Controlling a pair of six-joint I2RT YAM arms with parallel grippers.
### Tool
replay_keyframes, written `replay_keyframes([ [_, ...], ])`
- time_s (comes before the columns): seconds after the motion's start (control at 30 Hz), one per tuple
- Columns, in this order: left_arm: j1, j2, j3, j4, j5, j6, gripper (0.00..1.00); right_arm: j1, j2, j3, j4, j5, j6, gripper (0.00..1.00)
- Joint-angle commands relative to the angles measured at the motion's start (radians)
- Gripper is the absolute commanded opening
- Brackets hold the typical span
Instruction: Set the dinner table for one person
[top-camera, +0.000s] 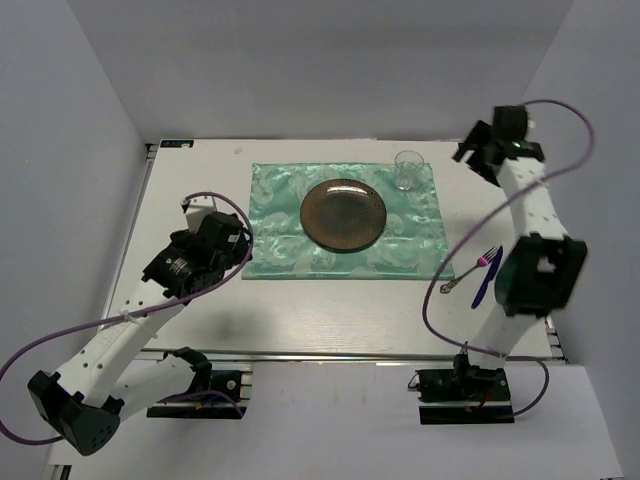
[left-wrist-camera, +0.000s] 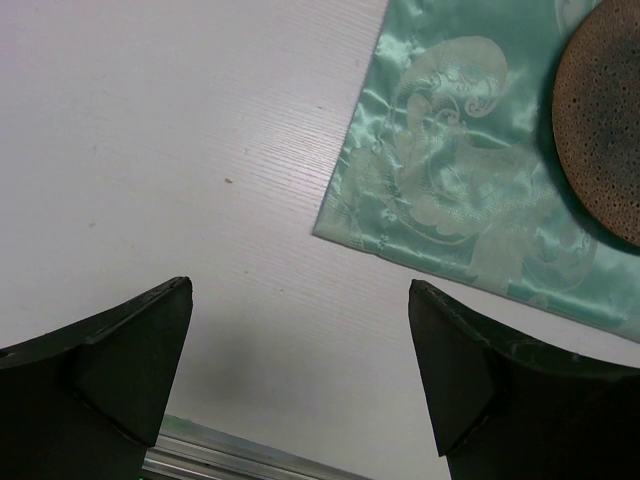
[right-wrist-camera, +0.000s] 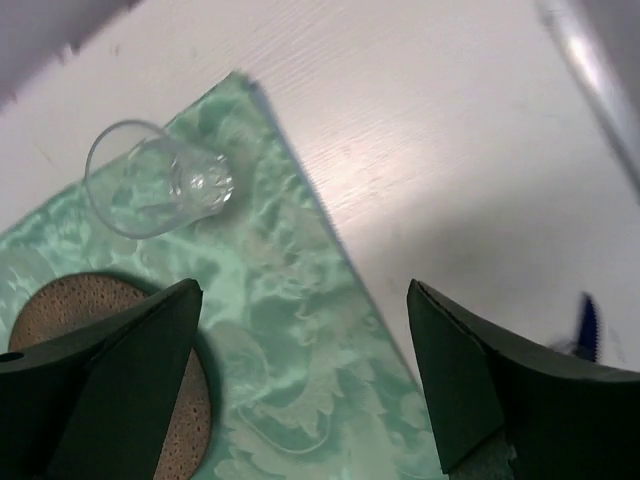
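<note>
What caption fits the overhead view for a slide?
Place setting underway: brown plate and clear glass on the green placemat, utensils waiting beside it on the white table.

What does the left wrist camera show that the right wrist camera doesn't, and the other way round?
Left wrist only: the metal rail along the near table edge. Right wrist only: the glass on the placemat, and a blurred blue handle off it. Both: white table, green placemat, brown plate, and an open, empty claw, the left claw or the right claw.
</note>
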Motion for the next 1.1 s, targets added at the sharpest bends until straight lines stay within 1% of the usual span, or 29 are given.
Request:
replay_keyframes([
  [0.0, 0.003, -0.064, 0.001, -0.040, -0.090, -0.056, 0.98, -0.086, -0.282, -0.319, 0.118, 0.019, 0.068, 0.89],
  [0.03, 0.003, -0.070, -0.001, -0.035, -0.090, -0.052, 0.98, -0.111, -0.323, -0.402, 0.138, 0.010, 0.075, 0.89],
  [0.07, 0.003, -0.076, -0.005, -0.037, -0.088, -0.051, 0.98, -0.120, -0.362, -0.547, 0.155, 0.002, 0.081, 0.89],
  [0.13, 0.003, -0.074, 0.004, -0.067, -0.096, -0.072, 0.98, -0.161, -0.444, -0.673, 0.178, -0.012, 0.105, 0.89],
  [0.17, 0.003, -0.076, 0.011, -0.076, -0.106, -0.082, 0.98, -0.168, -0.470, -0.797, 0.186, -0.038, 0.114, 0.89],
  [0.2, 0.003, -0.082, 0.010, -0.075, -0.105, -0.082, 0.98, -0.198, -0.525, -0.862, 0.223, -0.056, 0.115, 0.89],
  [0.27, 0.003, -0.094, 0.002, -0.063, -0.097, -0.069, 0.98, -0.214, -0.576, -0.968, 0.232, -0.053, 0.118, 0.89],
  [0.3, 0.003, -0.099, 0.001, -0.064, -0.099, -0.069, 0.98, -0.231, -0.625, -1.046, 0.235, -0.023, 0.110, 0.89],
  [0.37, 0.003, -0.097, -0.004, -0.066, -0.105, -0.065, 0.98, -0.249, -0.676, -1.100, 0.221, 0.075, 0.102, 0.89],
  [0.4, 0.003, -0.094, -0.006, -0.063, -0.102, -0.054, 0.98, -0.269, -0.686, -1.102, 0.191, 0.095, 0.116, 0.89],
  [0.53, 0.003, -0.070, -0.018, -0.037, -0.068, -0.022, 0.98, -0.294, -0.702, -1.096, 0.182, 0.103, 0.113, 0.89],
  [0.63, 0.003, -0.042, -0.024, -0.021, -0.039, -0.005, 0.98, -0.306, -0.650, -1.071, 0.166, 0.100, 0.082, 0.89],
  [0.67, 0.003, -0.036, -0.024, -0.018, -0.034, 0.000, 0.98, -0.307, -0.619, -1.070, 0.175, 0.071, 0.058, 0.89],
  [0.73, 0.003, -0.031, -0.030, -0.004, -0.018, 0.013, 0.98, -0.309, -0.579, -1.056, 0.181, 0.062, 0.036, 0.89],
  [0.8, 0.003, -0.033, -0.036, 0.014, -0.007, 0.026, 0.98, -0.306, -0.517, -1.036, 0.145, 0.080, 0.032, 0.88],
  [0.93, 0.022, -0.013, -0.038, 0.025, 0.021, 0.040, 0.98, -0.304, -0.496, -1.039, 0.120, 0.127, 0.033, 0.86],
  [1.07, 0.031, 0.010, -0.033, 0.020, 0.027, 0.040, 0.98, -0.300, -0.461, -1.035, 0.109, 0.155, 0.036, 0.79],
])
